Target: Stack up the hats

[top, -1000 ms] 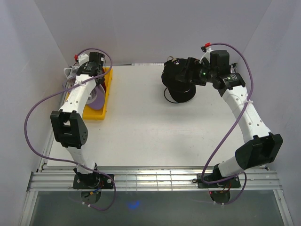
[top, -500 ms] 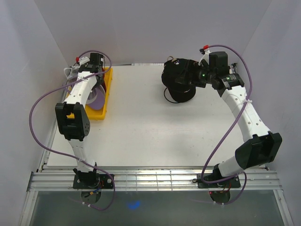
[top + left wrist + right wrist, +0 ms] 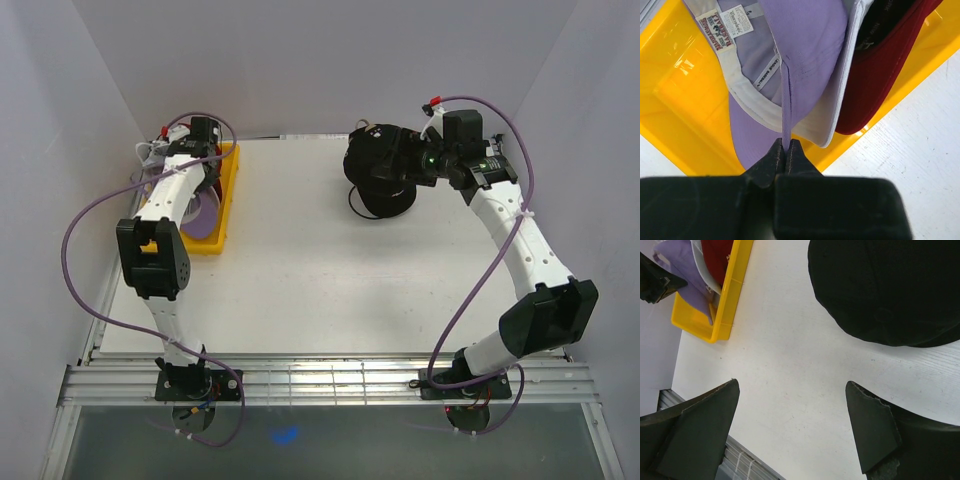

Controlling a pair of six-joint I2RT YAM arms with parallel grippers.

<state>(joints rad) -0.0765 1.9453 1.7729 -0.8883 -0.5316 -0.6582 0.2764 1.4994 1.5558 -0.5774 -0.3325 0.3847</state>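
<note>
The left fingers [image 3: 767, 167] are shut tight on a thin fold of the lavender cap [image 3: 807, 45], pinching it at the crown's edge with the jaws almost meeting. That cap lies in the yellow tray [image 3: 682, 105] at the far left corner of the worktop [image 3: 300, 270]. The white cap [image 3: 839, 102] nests against it, and the dark red cap [image 3: 882, 70] lies beyond that. The lavender cap's inner band and labels face the wrist camera.

Across the worktop, the black cap [image 3: 885, 290] sits crown-up near the far edge, right of centre. The right fingers [image 3: 700, 432] are spread wide high above it, with nothing between them.

The step in hand looks like adjusting the lavender cap within the tray. The pinch holds only soft fabric, so the cap may sag or slip, and the white cap could be dragged along. After that the left fingers open again, leaving the lavender cap in the tray.
</note>
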